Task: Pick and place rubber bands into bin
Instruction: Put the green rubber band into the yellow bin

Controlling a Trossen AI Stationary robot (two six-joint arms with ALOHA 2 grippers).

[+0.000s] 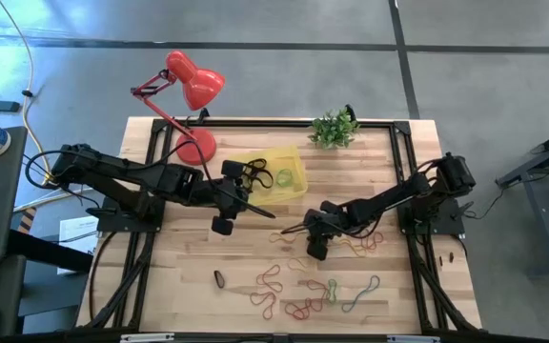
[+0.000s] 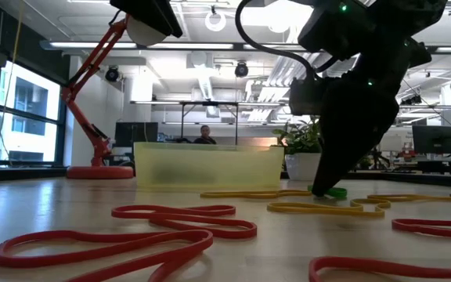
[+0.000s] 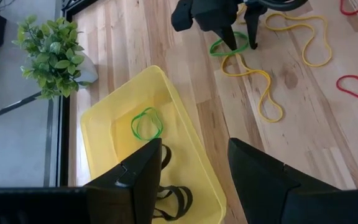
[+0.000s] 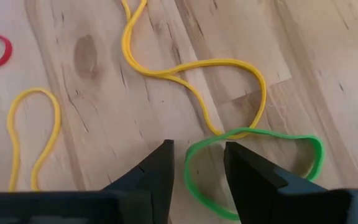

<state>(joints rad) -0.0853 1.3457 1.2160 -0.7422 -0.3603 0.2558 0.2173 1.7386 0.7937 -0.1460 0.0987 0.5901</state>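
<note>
Wooden bench (image 1: 198, 295): right gripper (image 4: 197, 163), fingers parted, is lowered astride the near edge of a green rubber band (image 4: 303, 144), mid-bench. Bin (image 1: 298, 181), toward the far edge, is overhung by the open, empty left gripper (image 3: 194, 165).

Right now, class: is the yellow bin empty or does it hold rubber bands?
Not empty: the bin holds a green band and black bands.

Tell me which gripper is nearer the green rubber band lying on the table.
Right. The right gripper straddles one edge of the green rubber band on the wood; the left gripper hangs open at the bin, well away.
</note>
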